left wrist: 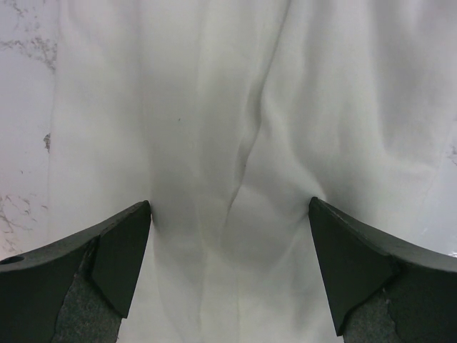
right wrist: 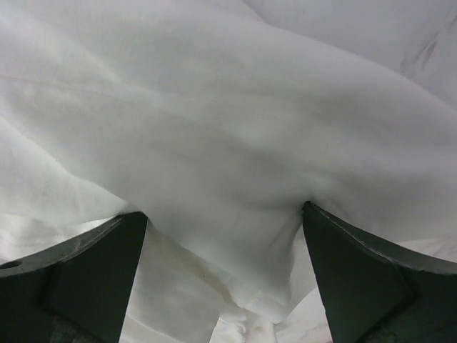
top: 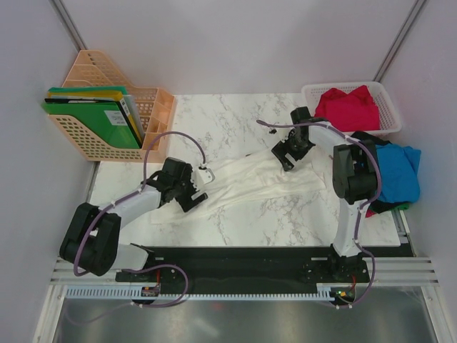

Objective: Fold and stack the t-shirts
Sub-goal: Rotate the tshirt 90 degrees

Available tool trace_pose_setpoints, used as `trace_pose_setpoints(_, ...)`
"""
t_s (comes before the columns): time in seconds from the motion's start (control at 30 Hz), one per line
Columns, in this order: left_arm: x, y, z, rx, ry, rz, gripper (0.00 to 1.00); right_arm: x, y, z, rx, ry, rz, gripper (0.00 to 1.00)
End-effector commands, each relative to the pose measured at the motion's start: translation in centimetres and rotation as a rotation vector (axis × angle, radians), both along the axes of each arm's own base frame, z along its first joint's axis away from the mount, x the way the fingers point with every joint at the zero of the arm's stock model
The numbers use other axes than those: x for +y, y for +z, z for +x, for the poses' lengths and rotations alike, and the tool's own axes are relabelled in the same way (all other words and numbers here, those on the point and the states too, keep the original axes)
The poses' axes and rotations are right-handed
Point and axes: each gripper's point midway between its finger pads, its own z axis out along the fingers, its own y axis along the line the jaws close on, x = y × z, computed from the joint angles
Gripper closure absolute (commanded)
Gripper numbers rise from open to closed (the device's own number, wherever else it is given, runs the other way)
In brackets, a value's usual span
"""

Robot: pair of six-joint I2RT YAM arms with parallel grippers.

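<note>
The large white cloth t-shirt [top: 250,182] lies rumpled across the middle of the marble worktop [top: 235,118]. The left pincer [left wrist: 229,204] stands over its 8 o'clock end, jaws spread fully wide with cloth between them and nothing gripped. The right pincer [right wrist: 225,209] is equally wide over the 2 o'clock end, where a fold bulges between its fingers. A red t-shirt [top: 348,108] fills the white plastic mesh basket [top: 389,107] at 2 o'clock. A bright blue t-shirt [top: 396,171] lies at 3 o'clock.
</note>
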Motion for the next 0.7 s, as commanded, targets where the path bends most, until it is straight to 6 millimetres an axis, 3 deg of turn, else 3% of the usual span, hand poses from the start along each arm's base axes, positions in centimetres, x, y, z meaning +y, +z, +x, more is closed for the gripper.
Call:
trace_pose_setpoints(0.0, 2.5, -4.6, -8.1, 0.277, -0.089, 0.15, 0.0, 2.2, -2.3, 2.0, 0.004, 0.003, 0.001, 0.02)
trace_pose_setpoints(0.03, 2.3, -4.5, -8.1, 0.273, -0.095, 0.148, 0.0, 2.6, -1.6, 3.3, -0.021, 0.001, 0.001, 0.02)
trace_pose_setpoints(0.07, 1.9, -4.5, -8.5, 0.274, -0.114, 0.15, 0.0, 2.8, -2.5, 3.4, -0.002, -0.005, -0.004, 0.02)
trace_pose_setpoints(0.33, 0.1, -4.0, -10.0, 0.26, -0.174, 0.162, 0.0, 5.0, -2.7, 7.8, -0.063, -0.012, -0.02, 0.02)
trace_pose_setpoints(0.4, -1.0, -3.3, -10.1, 0.239, -0.197, 0.156, 0.0, 5.6, -1.8, 9.4, -0.098, -0.022, -0.009, 0.02)
trace_pose_setpoints(0.43, -1.6, -2.8, -10.0, 0.232, -0.205, 0.151, 0.0, 5.6, -2.5, 9.5, -0.08, -0.022, -0.012, 0.02)
trace_pose_setpoints(0.5, -2.8, -2.2, -10.3, 0.222, -0.232, 0.14, 0.0, 6.1, -1.7, 10.8, -0.114, -0.026, -0.006, 0.02)
trace_pose_setpoints(0.53, -3.7, -1.6, -10.3, 0.205, -0.257, 0.135, 0.0, 6.2, -2.3, 11.1, -0.111, -0.028, -0.011, 0.02)
trace_pose_setpoints(0.67, -4.8, -1.6, -9.8, 0.175, -0.296, 0.17, 0.0, 7.0, -2.0, 12.9, -0.157, -0.022, -0.024, 0.02)
